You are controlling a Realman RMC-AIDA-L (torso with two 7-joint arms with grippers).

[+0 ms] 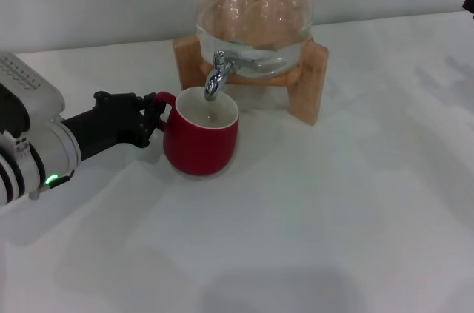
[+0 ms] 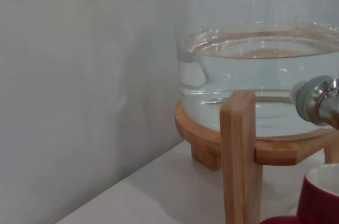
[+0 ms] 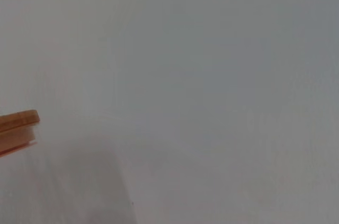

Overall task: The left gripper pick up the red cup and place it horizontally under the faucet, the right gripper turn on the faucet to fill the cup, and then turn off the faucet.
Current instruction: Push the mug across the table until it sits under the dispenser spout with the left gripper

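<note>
The red cup (image 1: 200,135) stands upright on the white table, its white inside open directly below the spout of the chrome faucet (image 1: 215,76). From the left, my left gripper (image 1: 153,117) reaches in and its black fingers close around the cup's small loop handle. In the left wrist view the faucet (image 2: 318,99) shows at one edge, with the cup's rim (image 2: 320,195) below it. Only a small dark tip of my right gripper (image 1: 469,2) pokes in at the far right edge of the head view, well away from the faucet.
The faucet is fitted to a clear glass jar (image 1: 255,17) partly filled with water, resting on a wooden stand (image 1: 307,83) at the back of the table. A pale wall rises behind. White tabletop (image 1: 333,209) spreads to the front and right.
</note>
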